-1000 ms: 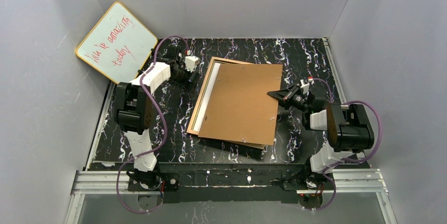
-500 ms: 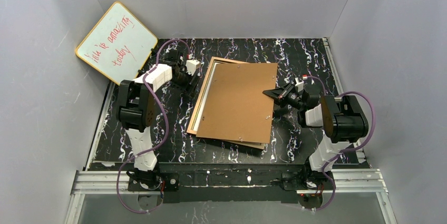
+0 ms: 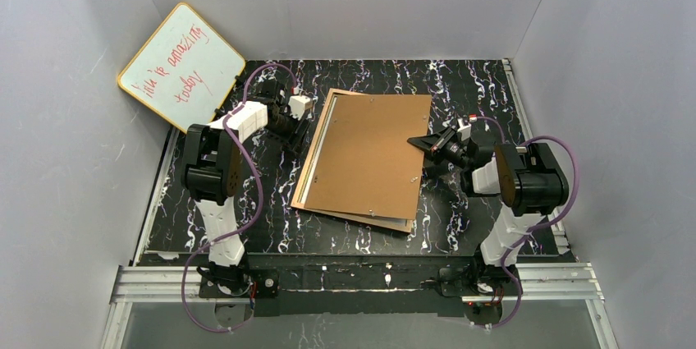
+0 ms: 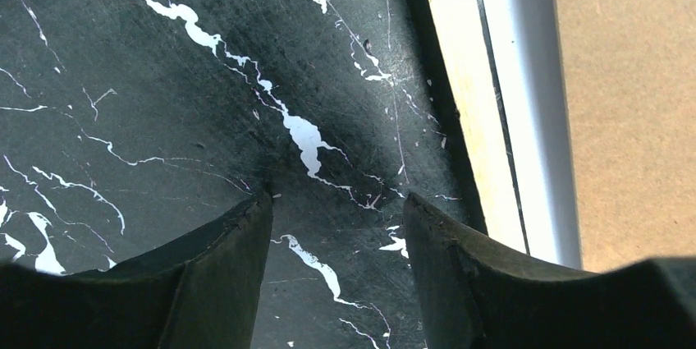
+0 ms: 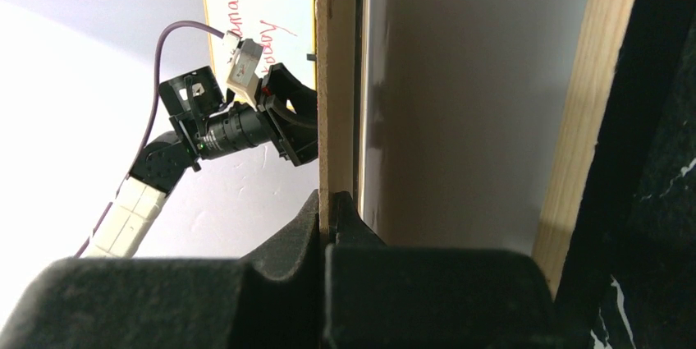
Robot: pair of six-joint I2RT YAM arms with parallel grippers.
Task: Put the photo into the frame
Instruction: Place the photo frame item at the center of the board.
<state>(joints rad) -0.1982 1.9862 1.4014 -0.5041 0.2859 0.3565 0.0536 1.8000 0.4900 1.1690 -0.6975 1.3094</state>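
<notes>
Toward the right edge of the worktop (image 3: 271, 201), the right gripper (image 5: 332, 201) pinches the backing panel (image 3: 369, 156) by its right rim, jaws shut on it. Mid-worktop lies the frame (image 4: 464, 78), wooden back up, with a pale sheet, probably the photo (image 4: 525, 78), showing inside. Farther left, the left gripper (image 4: 336, 201) hangs half open and empty. Seating the panel seems underway; next it needs squaring into the recess.
</notes>
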